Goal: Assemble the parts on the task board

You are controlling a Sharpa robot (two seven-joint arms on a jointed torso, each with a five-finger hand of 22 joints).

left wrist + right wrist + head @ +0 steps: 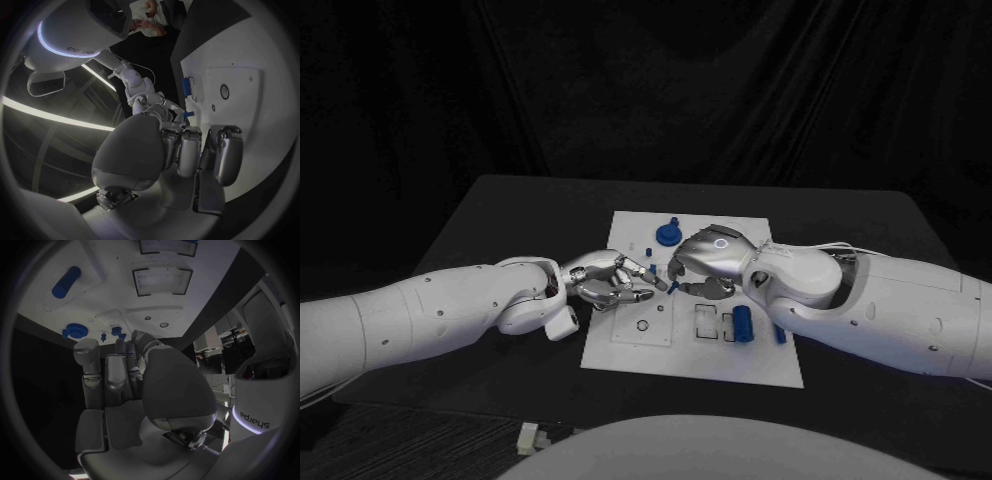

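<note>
Both arms reach inward over the black table (516, 210) and meet above the middle of the white task board (697, 345). The left hand (606, 280) and the right hand (704, 262) face each other with fingertips close together, just above the board's left-centre area. A small blue part (674, 286) sits between the two sets of fingertips; the right hand pinches it between its thumb and finger. In the left wrist view the left hand's fingers (187, 150) are curled inward, side by side. In the right wrist view the right hand's fingers (112, 375) lie close together, extended toward the board.

On the board, a round blue part with a knob (669, 234) stands near the far edge, beyond the hands. A blue cylinder (744, 322) lies in a recess near the board's right side, beside a slim blue bar (780, 330) at the right edge.
</note>
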